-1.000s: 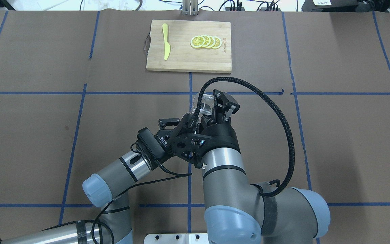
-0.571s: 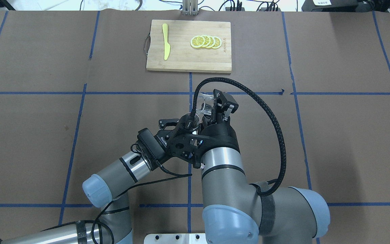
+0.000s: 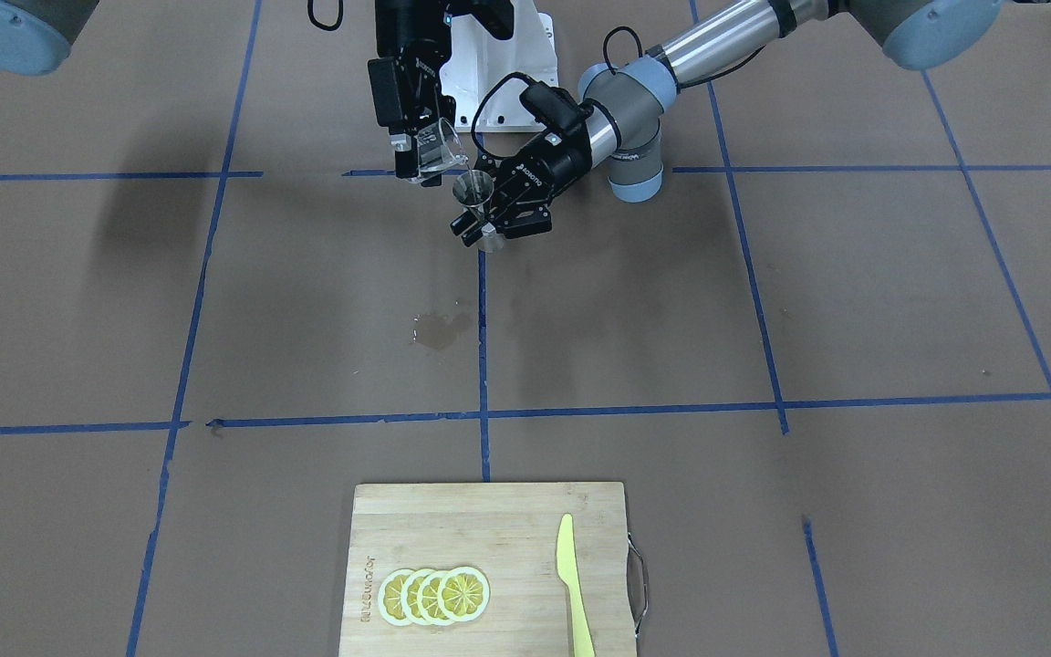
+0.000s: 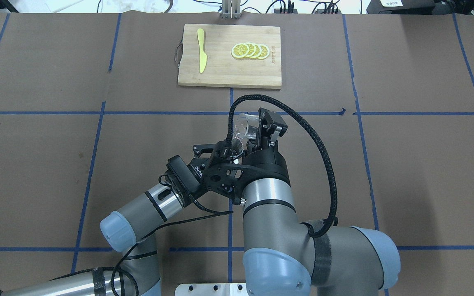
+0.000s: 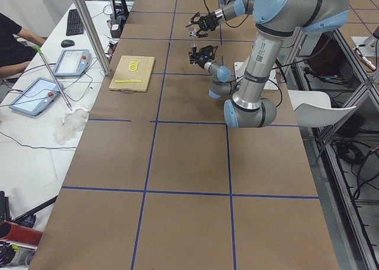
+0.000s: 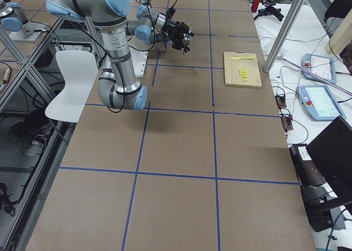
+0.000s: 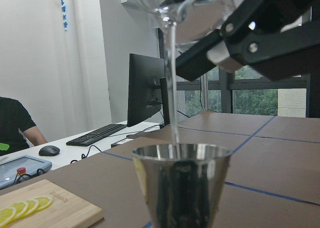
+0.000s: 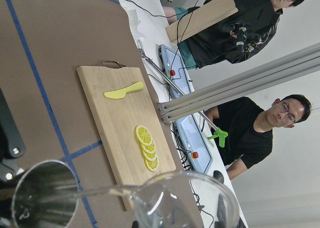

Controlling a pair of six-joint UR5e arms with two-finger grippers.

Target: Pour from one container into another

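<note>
My right gripper (image 3: 425,160) is shut on the clear glass cup (image 3: 439,146), held above the table and tipped with its lip over the steel jigger (image 3: 473,193). My left gripper (image 3: 489,226) is shut on the jigger's waist and keeps it upright. In the left wrist view a thin clear stream (image 7: 174,88) falls from the cup (image 7: 190,13) into the jigger (image 7: 180,183). In the overhead view the cup (image 4: 244,125) shows ahead of the right wrist, and the jigger (image 4: 237,144) is mostly hidden under it. The right wrist view has the jigger's mouth (image 8: 42,193) beside the cup's rim (image 8: 185,203).
A wooden cutting board (image 4: 220,70) lies at the table's far middle, with lemon slices (image 4: 250,51) and a yellow knife (image 4: 201,50) on it. A damp stain (image 3: 439,330) marks the brown paper in front of the grippers. Two people (image 8: 260,133) sit beyond the far edge.
My right gripper has tipped the glass cup further over the jigger. The left gripper and jigger have stayed put.
</note>
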